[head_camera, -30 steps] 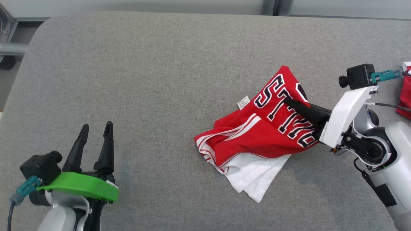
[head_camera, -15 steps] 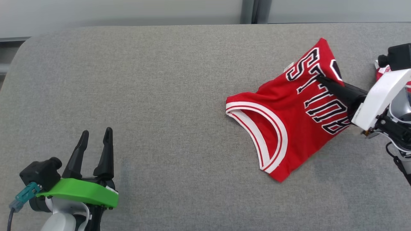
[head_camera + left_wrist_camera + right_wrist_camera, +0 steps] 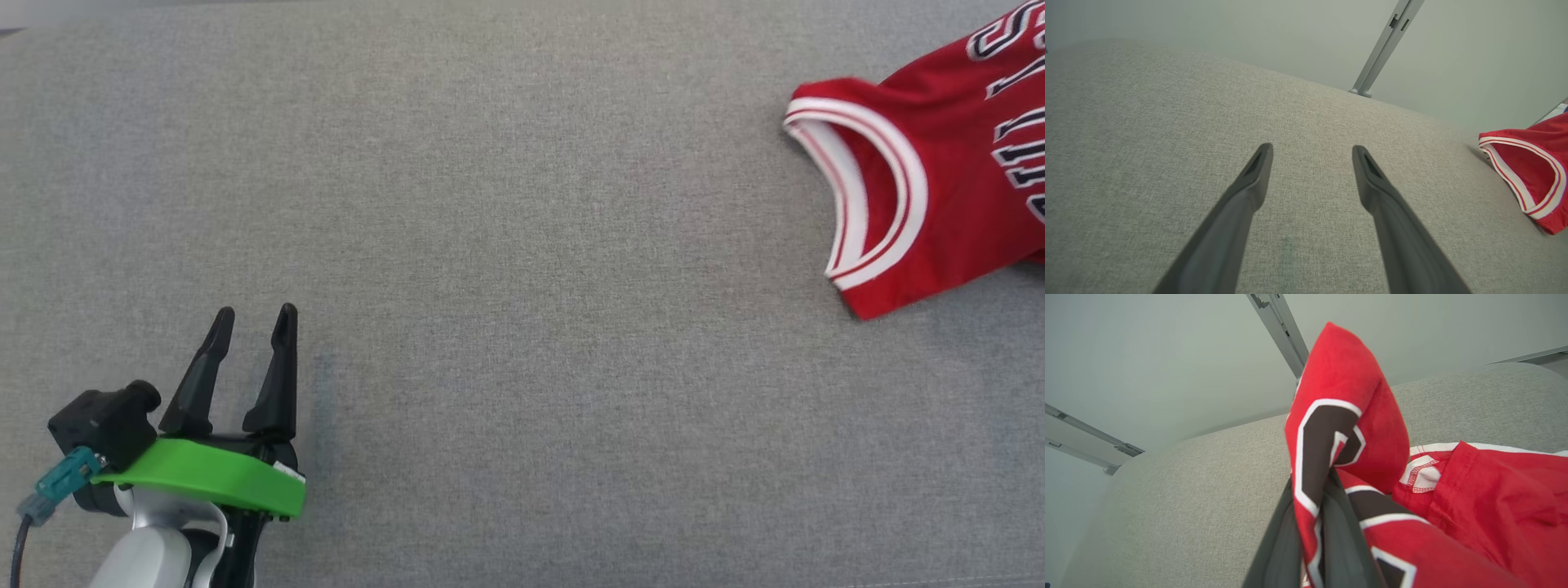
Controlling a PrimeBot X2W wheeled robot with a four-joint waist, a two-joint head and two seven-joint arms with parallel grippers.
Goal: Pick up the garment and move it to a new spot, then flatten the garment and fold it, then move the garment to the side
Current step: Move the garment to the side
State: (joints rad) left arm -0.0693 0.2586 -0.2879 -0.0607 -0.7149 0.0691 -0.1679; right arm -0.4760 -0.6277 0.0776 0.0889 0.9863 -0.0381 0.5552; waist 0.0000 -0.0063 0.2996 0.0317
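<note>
Right gripper [image 3: 1327, 486], clamped on the red jersey [image 3: 922, 188] (seemingly a bunched fold), should carry it raised; left gripper [image 3: 251, 322] hovers, spread wide.

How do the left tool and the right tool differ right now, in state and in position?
Left tool is open, fingers spread with nothing between them; right tool is shut on the red jersey. Left tool is over the bare grey surface, well apart from the jersey; right tool is in the cloth, with a fold bunched up past its fingertips. Shared: both have long dark tapered fingers.
</note>
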